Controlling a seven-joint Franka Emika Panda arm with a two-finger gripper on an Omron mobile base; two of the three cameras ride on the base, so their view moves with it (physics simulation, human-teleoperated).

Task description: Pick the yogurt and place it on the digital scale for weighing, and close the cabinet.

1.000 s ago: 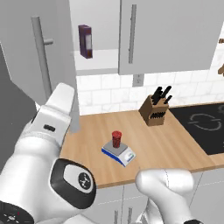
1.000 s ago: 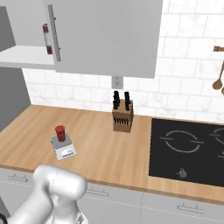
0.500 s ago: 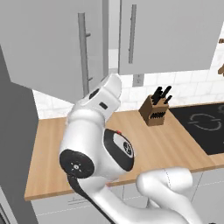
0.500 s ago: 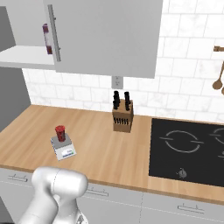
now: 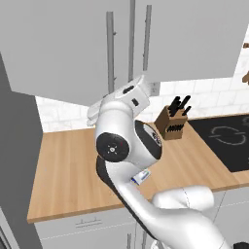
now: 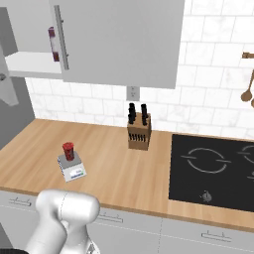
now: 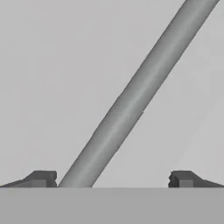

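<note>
The dark red yogurt [image 6: 68,150] stands upright on the digital scale [image 6: 73,170] on the wooden counter, left of centre. Behind my arm, a corner of the digital scale [image 5: 141,178] peeks out. The cabinet's left door [image 5: 58,48] is swung almost shut, and its lower corner [image 6: 8,89] shows at the left edge. My hand [image 5: 138,93] is up against the doors near their bar handles [image 5: 111,53]. My gripper [image 7: 113,179] is open, its fingertips [image 7: 43,177] wide apart. A bar handle [image 7: 135,96] crosses slantwise in front of it, not gripped.
A tall dark purple carton [image 6: 51,37] stands on the cabinet's white shelf [image 6: 30,63], still seen through the gap. A knife block [image 6: 138,132] sits at mid counter by the wall, a black cooktop [image 6: 213,168] to its right. Wooden spoons [image 6: 248,89] hang at far right.
The left cabinet door has swung from wide open to nearly shut, and my arm has swept right with it. The yogurt and scale have not moved.
</note>
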